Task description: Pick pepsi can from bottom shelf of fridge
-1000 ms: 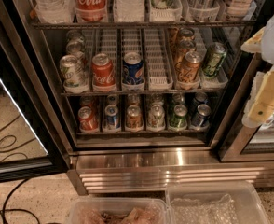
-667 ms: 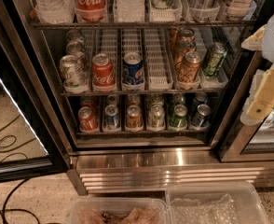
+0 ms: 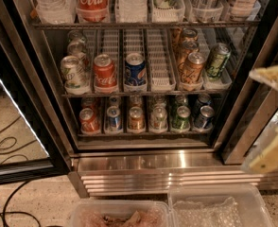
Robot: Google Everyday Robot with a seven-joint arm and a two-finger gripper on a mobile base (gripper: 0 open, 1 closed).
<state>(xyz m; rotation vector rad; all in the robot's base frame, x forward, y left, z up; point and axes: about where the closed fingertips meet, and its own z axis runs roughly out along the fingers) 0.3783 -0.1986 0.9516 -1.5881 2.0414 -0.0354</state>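
Observation:
The fridge [image 3: 58, 141] stands open in front of me, with a ribbed steel base. The bottom shelf [image 3: 143, 132] holds a row of cans in narrow white lanes. The pepsi can [image 3: 204, 117], dark navy with a silver top, stands at the front of the rightmost lane, with another dark can behind it. My gripper [image 3: 271, 115] hangs at the right edge of the view, outside the fridge and right of the pepsi can, at about its height. Its two pale fingers [image 3: 267, 77] are spread apart with nothing between them.
On the bottom shelf, left of the pepsi can, stand a green can [image 3: 181, 117], a pale can [image 3: 158, 118], an orange can [image 3: 135, 118], a blue can [image 3: 113, 118] and a red can [image 3: 89, 120]. The middle shelf holds a brighter blue can [image 3: 135, 70]. Clear plastic bins [image 3: 214, 207] sit below. Cables [image 3: 6, 150] lie on the floor at the left.
My gripper has moved a short way at the right edge of the view, mostly on the level. The cans have not moved.

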